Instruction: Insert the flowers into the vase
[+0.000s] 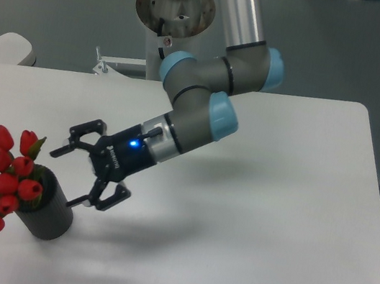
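One bunch of flowers (2, 176) in vase (47, 209), left of gaping pincer (76, 175).

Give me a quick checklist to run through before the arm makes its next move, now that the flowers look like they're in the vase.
1. Flowers seated in the vase: ok, the bunch sits in the mouth, leaning left over the rim.
2. Gripper released: ok, jaws spread wide with nothing between them.
3. Gripper clear of the bunch: ok, a gap of bare table shows between the jaws and the buds.
4. Vase upright: ok, it stands on its base near the table's front left.
5. Stem depth inside the vase: cannot tell, the dark walls hide the stems.
6. Bunch stable with its lean: cannot tell, several buds hang past the rim.
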### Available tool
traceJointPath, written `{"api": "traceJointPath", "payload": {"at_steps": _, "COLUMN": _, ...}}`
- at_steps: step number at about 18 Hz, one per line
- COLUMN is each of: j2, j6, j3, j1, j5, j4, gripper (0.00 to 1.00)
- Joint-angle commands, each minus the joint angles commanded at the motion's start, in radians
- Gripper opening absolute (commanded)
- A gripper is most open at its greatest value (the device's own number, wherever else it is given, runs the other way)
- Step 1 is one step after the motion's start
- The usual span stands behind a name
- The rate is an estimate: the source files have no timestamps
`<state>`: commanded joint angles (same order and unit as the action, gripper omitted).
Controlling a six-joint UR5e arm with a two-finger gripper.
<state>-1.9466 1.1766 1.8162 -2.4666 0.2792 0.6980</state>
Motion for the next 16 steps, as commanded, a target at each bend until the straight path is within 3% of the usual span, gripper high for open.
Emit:
{"api": "traceJointPath", "payload": {"at_steps": 3, "j2": 0.011, "j6": 0.005, "j3": -0.012, "j1": -0.02, "j5": 0.023, "j4": -0.002, "gripper": 1.0}}
{"api": "traceJointPath", "payload": {"at_steps": 5, "j2": 0.05, "j6": 0.003, "j3": -0.031, "j1": -0.041, "j5": 0.134, "j4": 0.0, "gripper": 1.0}}
{"api": "traceJointPath", "payload": {"at_steps": 8, "j2": 0.08, "j6": -0.002, "j3": -0.106, "j1": -0.045, "j5": 0.303, "j4": 0.003, "gripper": 1.0}}
{"api": "traceJointPath", "payload": {"at_steps": 13, "j2": 0.089, "j6": 0.003, "j3": -0.238, "j1": -0.086, "j5": 0.469, "j4": 0.011, "gripper": 1.0}}
{"api": "traceJointPath", "payload": {"at_steps": 16, "j2": 0.083, "j6": 0.008, "j3": -0.31, "j1": -0.113, "j5": 0.566, "j4": 0.05, "gripper": 1.0}}
